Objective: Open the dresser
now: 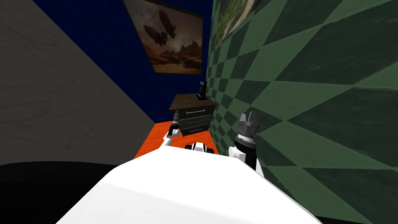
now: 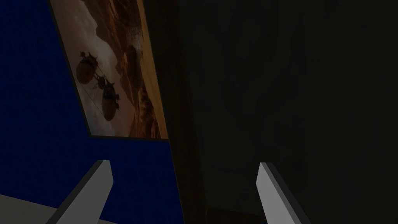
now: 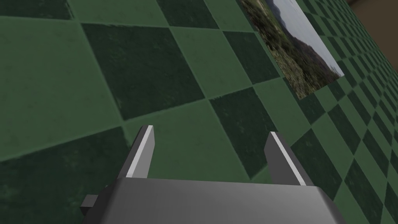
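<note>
— On the left, at the front corner of the dresser (image 1: 193, 116), your left claw (image 1: 175, 116) hangs with its blades wide and nothing between them. What is it aimed at?

— Not at a handle. Its wrist camera looks along a dark flat face, which I judge to be the dresser itself, with the blue wall (image 1: 116, 58) beside it. No bar lies between your blades.

— So where does the dresser stand?

— In the corner ahead of you, on the orange floor (image 1: 155, 136). Its back is to the blue wall and its right side is close against the green wall (image 1: 311, 97). All three drawers look closed, each with a bar handle. The top handle (image 1: 195, 111) is just right of your left claw. A small black thing (image 1: 201, 91) stands at the back of the dresser's top.

— Which step am I in, then?

— The reach, I'd say: nothing is gripped and nothing is pulled. Next you need to carry the left claw rightward to a handle and turn it as needed so the blades straddle the bar. Then close on the bar and draw straight back toward yourself.

— And on the right?

— Your right claw (image 1: 248, 115) is raised beside the green wall, blades wide and empty. I'd leave it out of the pull.
</note>
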